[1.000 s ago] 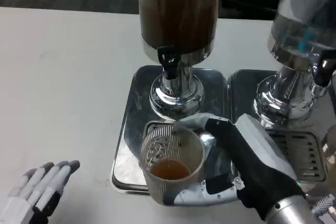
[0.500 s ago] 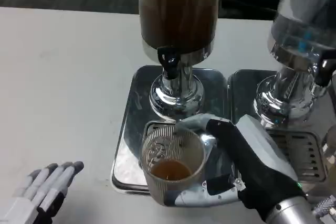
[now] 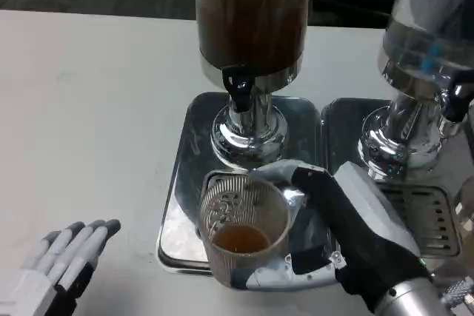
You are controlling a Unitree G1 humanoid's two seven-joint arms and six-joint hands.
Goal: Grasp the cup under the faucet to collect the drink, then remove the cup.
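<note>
Shifted slightly up and right: left hand [image 3: 63, 268], fingers straight, holding nothing, above the white table [image 3: 89, 109]. Right hand [image 3: 337, 238] clamped round cup [image 3: 243, 231], above steel tray's front edge below the brown dispenser's faucet [image 3: 238, 92].

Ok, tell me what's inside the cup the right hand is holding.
The clear cup held by the right hand has a shallow pool of brown drink at the bottom. The hand's fingers cover the cup's right side and lower wall.

We seem to face a café drink station: two steel-based dispensers [image 3: 250, 42] [image 3: 426, 57] stand side by side on a white table [image 3: 89, 109].
</note>
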